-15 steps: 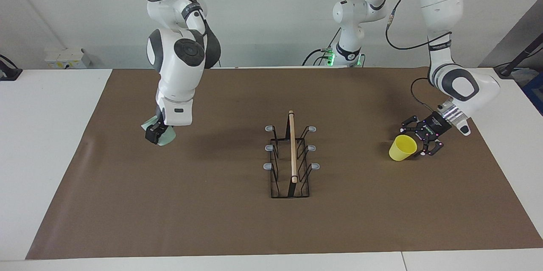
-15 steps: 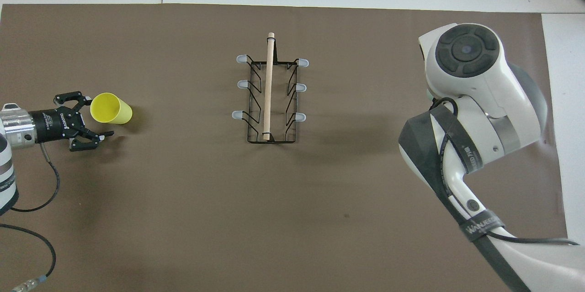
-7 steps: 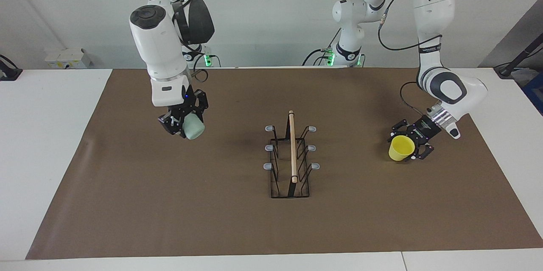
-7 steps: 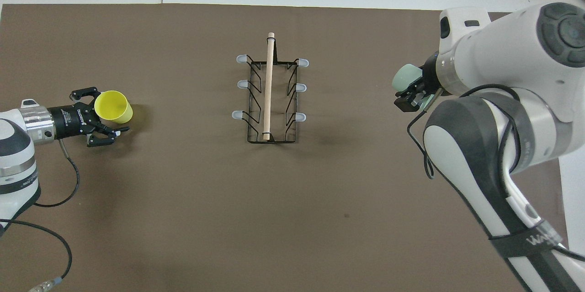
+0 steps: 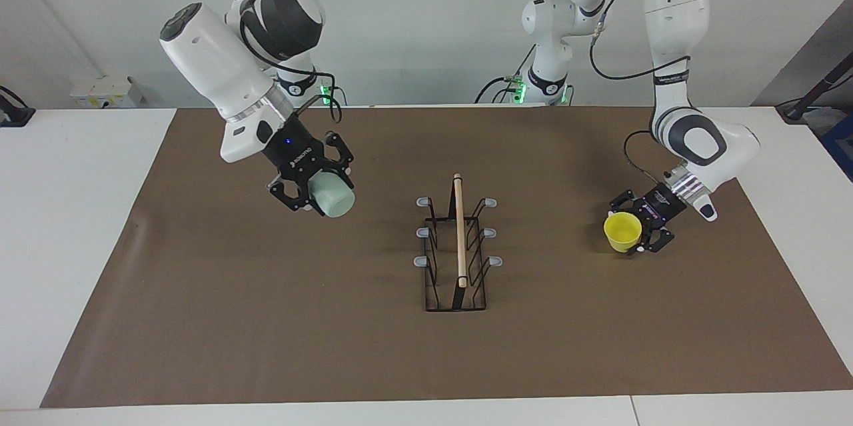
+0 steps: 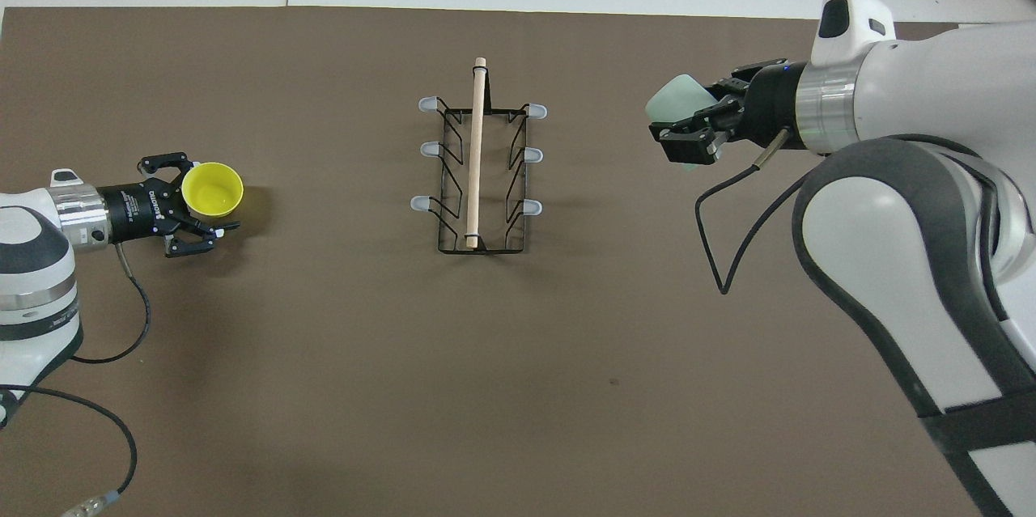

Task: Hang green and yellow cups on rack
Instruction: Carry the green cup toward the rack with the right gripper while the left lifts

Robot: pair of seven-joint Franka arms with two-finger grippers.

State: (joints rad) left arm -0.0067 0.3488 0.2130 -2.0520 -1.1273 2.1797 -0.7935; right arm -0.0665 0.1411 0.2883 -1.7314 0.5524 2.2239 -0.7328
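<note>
1. The right claw is gripping the green cup, carrying it tipped in the air over the mat.
2. The left claw is sitting round the yellow cup at the left arm's end; I cannot tell whether it is clamping.
3. The rack is standing mid-bench, all prongs bare.

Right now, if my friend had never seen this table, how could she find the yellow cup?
Start at the black wire rack in the middle of the brown mat, then look toward the left arm's end of the table. There the left gripper has its fingers around the yellow cup. It is bright yellow with its mouth up; the green cup is held in the air by the right gripper.
</note>
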